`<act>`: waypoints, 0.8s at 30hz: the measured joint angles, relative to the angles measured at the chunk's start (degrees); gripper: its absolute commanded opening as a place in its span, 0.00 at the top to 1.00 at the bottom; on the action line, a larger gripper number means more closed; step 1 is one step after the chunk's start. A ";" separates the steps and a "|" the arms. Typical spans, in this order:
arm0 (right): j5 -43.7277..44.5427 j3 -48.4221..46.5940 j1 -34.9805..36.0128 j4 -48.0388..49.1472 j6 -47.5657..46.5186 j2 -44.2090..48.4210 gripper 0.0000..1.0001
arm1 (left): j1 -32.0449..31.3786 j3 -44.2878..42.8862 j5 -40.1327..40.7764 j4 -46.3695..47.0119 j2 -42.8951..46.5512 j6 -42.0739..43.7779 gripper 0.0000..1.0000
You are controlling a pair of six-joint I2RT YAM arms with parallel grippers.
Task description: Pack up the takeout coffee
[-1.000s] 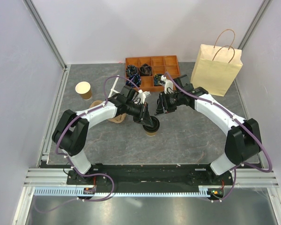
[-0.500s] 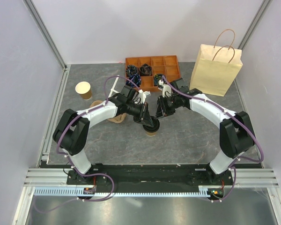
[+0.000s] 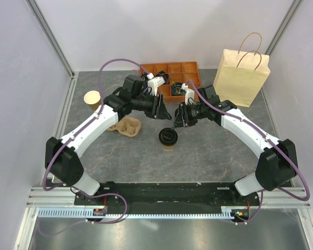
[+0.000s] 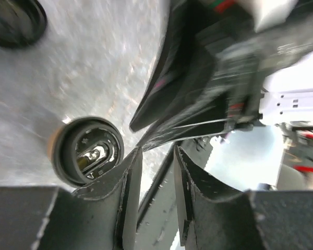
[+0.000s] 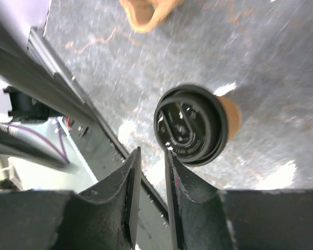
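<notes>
Grey desk (image 3: 214,151) is carrying the takeout coffee (image 3: 168,137), which is standing upright at centre with its lid on. The right gripper (image 3: 177,121) is hovering just far-right of it, nearer than the left gripper (image 3: 160,108). Both are showing slightly parted, empty jaws.

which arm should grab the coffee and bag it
Right. The right tool sits nearer the coffee, and the bag stands on that side; the left tool is farther from both.

This is a robot lab. Plain white walls (image 3: 161,31) and metal rails (image 3: 51,36) stand around the grey table (image 3: 208,151). Robot arms (image 3: 91,127) are bolted to its near edge.
</notes>
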State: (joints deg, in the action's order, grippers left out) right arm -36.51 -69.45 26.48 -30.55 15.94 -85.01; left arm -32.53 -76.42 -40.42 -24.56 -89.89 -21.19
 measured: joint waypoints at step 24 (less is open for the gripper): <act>-4.04 7.61 0.31 5.62 5.70 -6.64 0.78 | -6.62 -8.46 27.52 -18.51 -2.86 21.68 0.62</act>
State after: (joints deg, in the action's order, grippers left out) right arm -40.56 -61.84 26.79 -24.93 21.65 -91.66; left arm -39.16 -84.88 -12.91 -43.07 -92.75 0.49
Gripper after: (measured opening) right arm 0.227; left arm 0.365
